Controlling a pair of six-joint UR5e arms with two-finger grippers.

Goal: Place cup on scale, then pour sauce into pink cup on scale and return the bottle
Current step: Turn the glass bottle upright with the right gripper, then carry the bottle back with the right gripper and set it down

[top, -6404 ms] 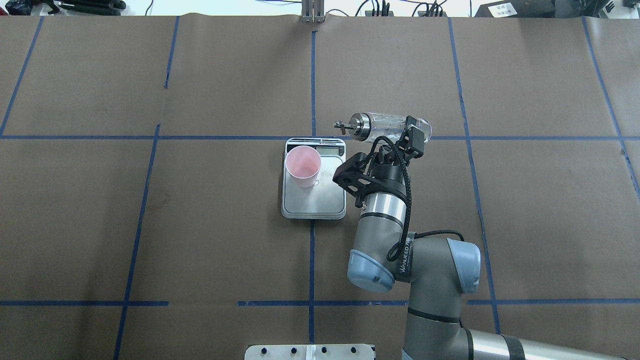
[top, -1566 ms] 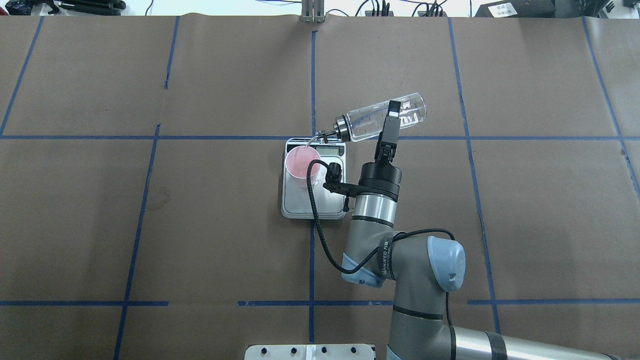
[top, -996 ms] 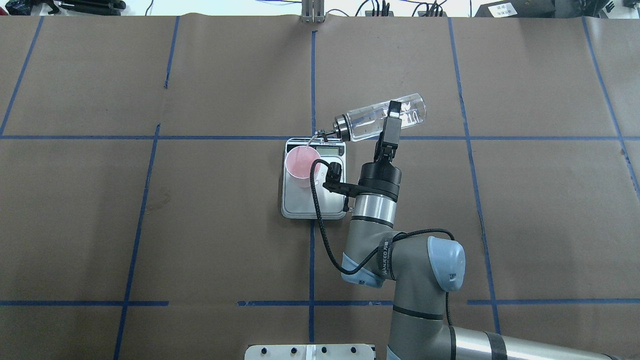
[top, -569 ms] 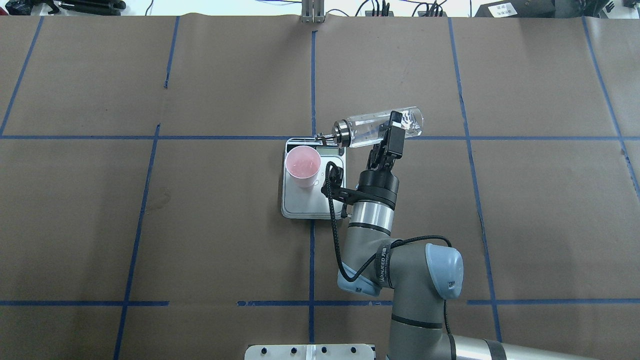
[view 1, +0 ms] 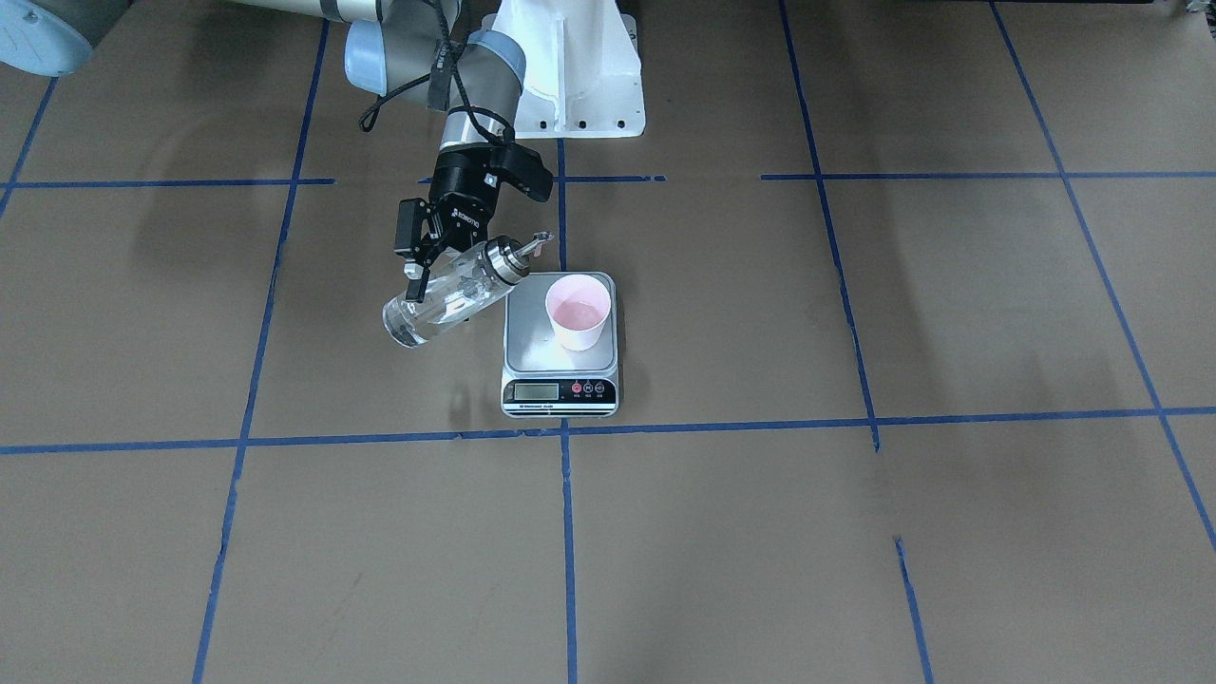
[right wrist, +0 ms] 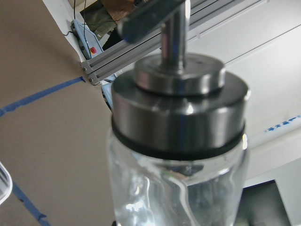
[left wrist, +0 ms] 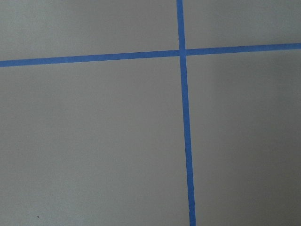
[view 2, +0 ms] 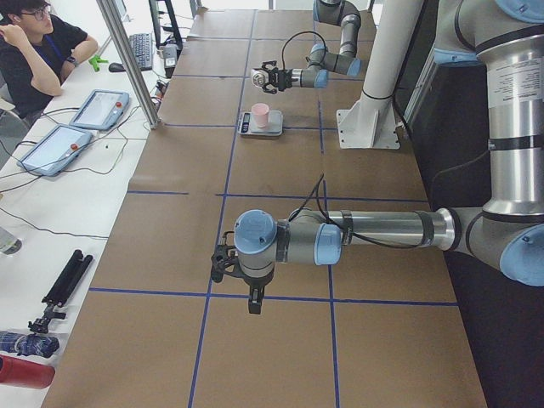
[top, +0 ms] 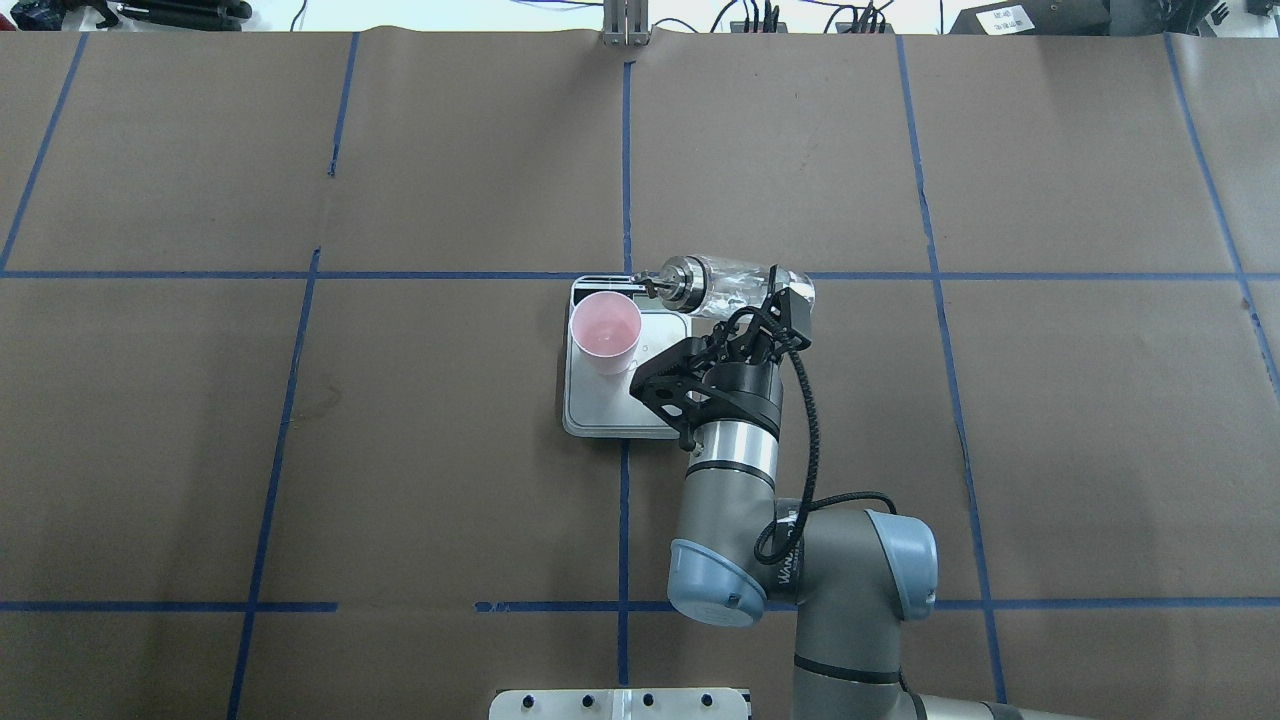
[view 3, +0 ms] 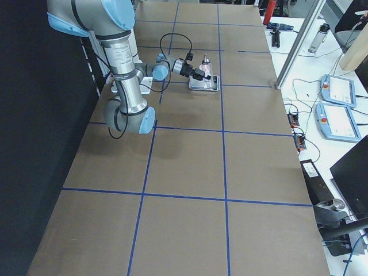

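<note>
The brown table carries the scale at its centre. The right gripper is clamped on the tilted bottle, whose spout points toward the cup standing on the scale. The left gripper is empty.
</note>
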